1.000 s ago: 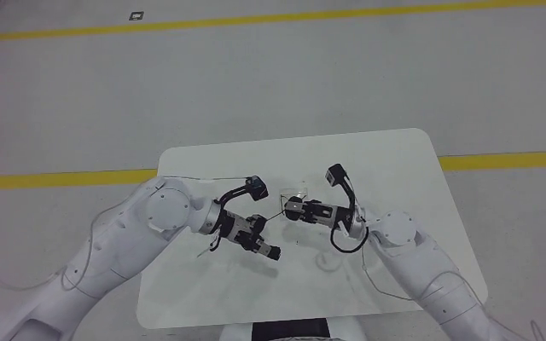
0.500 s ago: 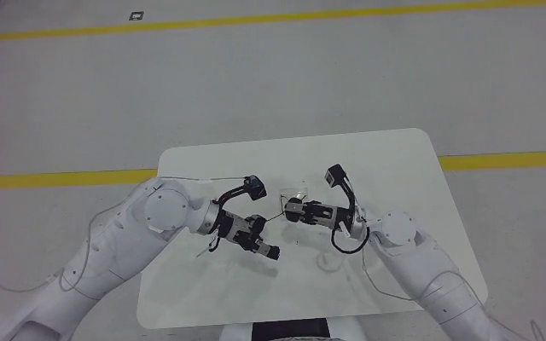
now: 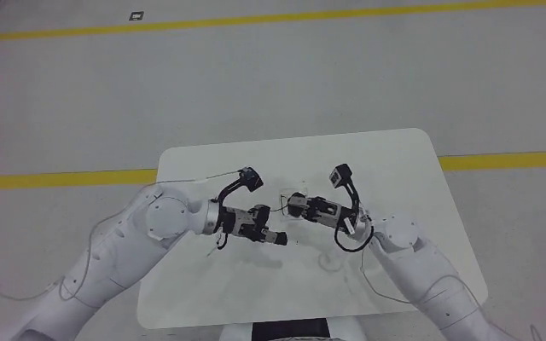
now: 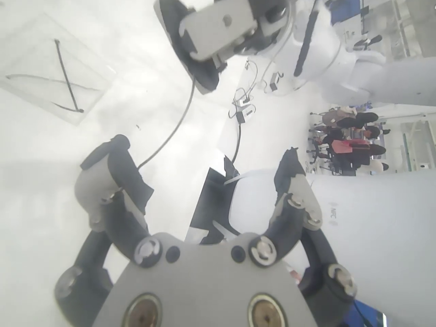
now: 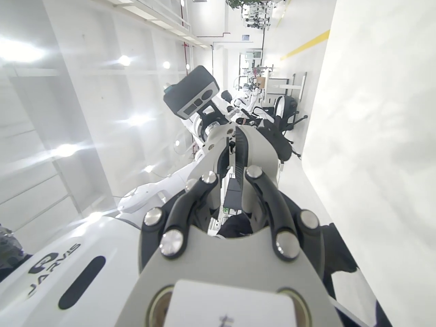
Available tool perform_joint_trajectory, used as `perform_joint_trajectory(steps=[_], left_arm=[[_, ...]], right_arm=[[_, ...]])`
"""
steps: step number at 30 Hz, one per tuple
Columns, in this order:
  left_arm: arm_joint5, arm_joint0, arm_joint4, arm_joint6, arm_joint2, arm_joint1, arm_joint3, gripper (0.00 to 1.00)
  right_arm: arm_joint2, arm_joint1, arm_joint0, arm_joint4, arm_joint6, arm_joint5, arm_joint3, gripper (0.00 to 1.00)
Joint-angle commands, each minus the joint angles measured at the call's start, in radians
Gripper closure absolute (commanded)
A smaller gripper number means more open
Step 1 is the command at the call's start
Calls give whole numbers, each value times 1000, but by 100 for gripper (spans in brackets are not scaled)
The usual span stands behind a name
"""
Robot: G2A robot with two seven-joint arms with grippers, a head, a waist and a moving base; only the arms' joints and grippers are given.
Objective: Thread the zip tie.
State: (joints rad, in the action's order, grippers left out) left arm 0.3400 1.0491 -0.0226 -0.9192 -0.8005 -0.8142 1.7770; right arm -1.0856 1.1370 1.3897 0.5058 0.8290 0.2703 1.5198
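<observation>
Thin black zip tie (image 4: 177,117): one end pinched in right gripper (image 5: 235,130), its fingers closed together on strand. Strand curves down to left gripper (image 4: 202,153), free end at one finger (image 4: 119,171); left jaws wide apart. Just beside both grippers, clear flat tray (image 4: 30,56) with spare black ties (image 4: 66,76) on white table (image 3: 384,162).

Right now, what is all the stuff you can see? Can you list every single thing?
held zip tie: 1, black, curving from the right tool down to a finger of the left tool
spare zip ties: 2, black, crossed in the clear tray
clear tray: 1, see-through, on the table beyond the tools
table: 1, white, under both arms
floor lines: 2, yellow, on the grey floor
left tool: 1, grey and black, open, facing the right tool
right tool: 1, grey and black, shut on the held zip tie
</observation>
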Motion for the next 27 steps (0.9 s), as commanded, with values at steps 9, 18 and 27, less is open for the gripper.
perform_joint_trajectory(steps=[9,18,27], left_arm=[[0,60,36,107,-26,11,27,0],[0,89,-39,110,-64,12,42,0],[0,89,-40,108,-67,12,42,0]], right_arm=[[-18,3,9,83,5,-6,-40,100],[-22,11,8,163,-5,-18,-63,100],[-22,11,8,164,-5,-19,-64,100]])
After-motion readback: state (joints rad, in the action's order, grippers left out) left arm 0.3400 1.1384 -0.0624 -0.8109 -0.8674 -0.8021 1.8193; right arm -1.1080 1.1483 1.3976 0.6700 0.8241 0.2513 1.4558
